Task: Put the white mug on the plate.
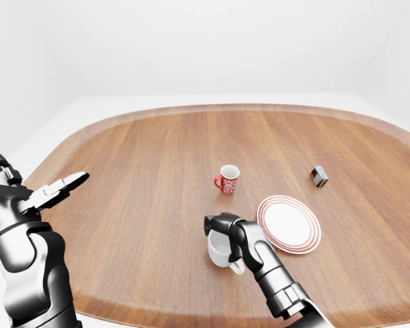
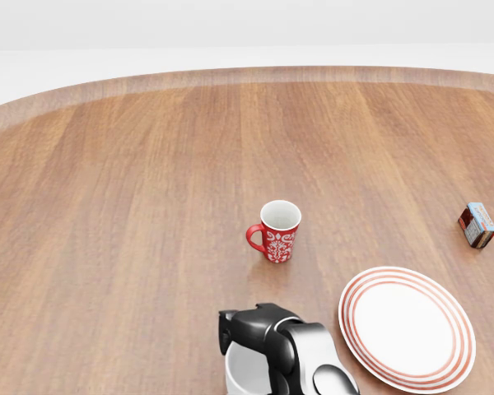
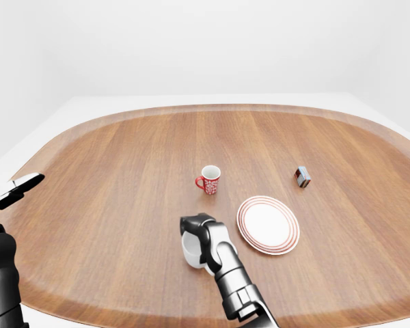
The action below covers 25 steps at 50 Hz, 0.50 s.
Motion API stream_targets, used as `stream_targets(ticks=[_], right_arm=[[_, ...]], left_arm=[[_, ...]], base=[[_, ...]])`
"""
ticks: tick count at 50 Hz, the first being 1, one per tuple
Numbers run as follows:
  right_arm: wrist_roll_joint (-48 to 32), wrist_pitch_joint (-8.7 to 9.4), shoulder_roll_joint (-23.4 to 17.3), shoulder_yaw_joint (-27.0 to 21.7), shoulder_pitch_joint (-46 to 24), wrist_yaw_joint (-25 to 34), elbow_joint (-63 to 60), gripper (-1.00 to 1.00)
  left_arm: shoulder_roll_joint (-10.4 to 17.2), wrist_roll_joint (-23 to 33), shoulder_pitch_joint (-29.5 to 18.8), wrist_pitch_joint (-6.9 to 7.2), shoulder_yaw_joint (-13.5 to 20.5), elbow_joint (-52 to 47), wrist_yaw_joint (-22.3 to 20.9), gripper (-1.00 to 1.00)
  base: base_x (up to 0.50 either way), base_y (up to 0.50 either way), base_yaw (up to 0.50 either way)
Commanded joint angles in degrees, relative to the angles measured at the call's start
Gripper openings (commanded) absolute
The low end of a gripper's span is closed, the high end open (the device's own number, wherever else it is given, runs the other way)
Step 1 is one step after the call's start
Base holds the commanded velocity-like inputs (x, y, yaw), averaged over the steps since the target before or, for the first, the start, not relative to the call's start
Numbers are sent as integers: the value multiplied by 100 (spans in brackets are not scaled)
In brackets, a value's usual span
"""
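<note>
The white mug (image 1: pixel 220 251) stands on the wooden table (image 1: pixel 157 157), just left of the white plate with red rings (image 1: pixel 289 223). My right hand (image 1: pixel 224 225) reaches over the mug from the lower right, and its fingers curl round the mug's rim and far side. The handle points down and to the right, under my wrist. The head view shows the same hand (image 2: pixel 255 327) covering most of the mug (image 2: pixel 240 376). My left hand (image 1: pixel 60 186) hovers over the table's left edge with its fingers stretched out, holding nothing.
A red patterned mug (image 1: pixel 227 179) stands upright above the white mug, with a gap between them. A small box (image 1: pixel 319 176) lies above and to the right of the plate. The table's raised rim (image 1: pixel 191 309) runs along the bottom.
</note>
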Motion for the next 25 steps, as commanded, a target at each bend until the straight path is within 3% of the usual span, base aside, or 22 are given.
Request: stream_targets(ticks=[1, 10, 15, 25], right_arm=[[167, 1, 7, 15, 41, -1, 70, -100], [76, 1, -60, -24, 31, -1, -234, -100], [-65, 1, -145, -260, -380, -1, -321, -100], [-709, 1, -776, -791, -915, -1, -1051, -100]], left_arm=[[-1, -5, 2, 0, 0, -3, 0, 100], [-7, 0, 10, 0, 1, -21, -3, 100], [-18, 16, 15, 0, -14, -40, -1, 100], [-20, 36, 4, 0, -37, 12, -6, 100]], base=[[0, 0, 0], [0, 0, 0], [0, 0, 0], [0, 0, 0]])
